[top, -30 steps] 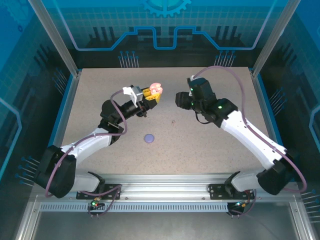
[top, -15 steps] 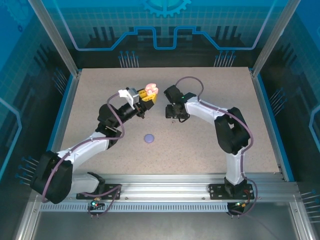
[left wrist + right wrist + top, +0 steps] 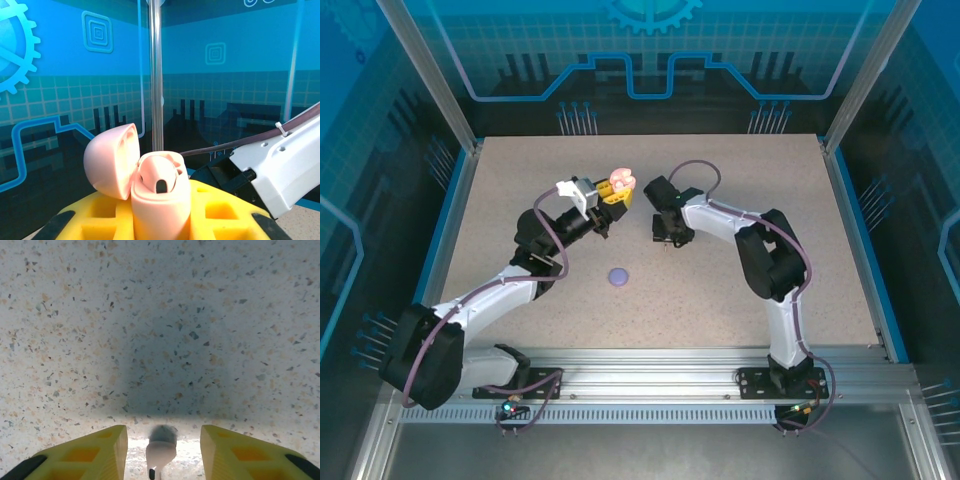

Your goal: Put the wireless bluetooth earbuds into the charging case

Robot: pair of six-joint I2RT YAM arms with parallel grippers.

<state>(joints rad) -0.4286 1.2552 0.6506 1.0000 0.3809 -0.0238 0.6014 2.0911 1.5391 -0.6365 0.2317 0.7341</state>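
No readable text, labels, brands, numbers or signs in any view.

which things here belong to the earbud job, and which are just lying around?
In the job:
- pink charging case, lid open, held up by the left gripper
- pale earbud on the table, between the open jaws of the right gripper

Lying about:
- lilac round case, alone on the table, neither gripper touching it

Bright, even light falls on my table [image 3: 720, 290] from above. Under my right wrist a soft shadow pools toward 6 o'clock, where the earbud [image 3: 161, 452] tip blurs.
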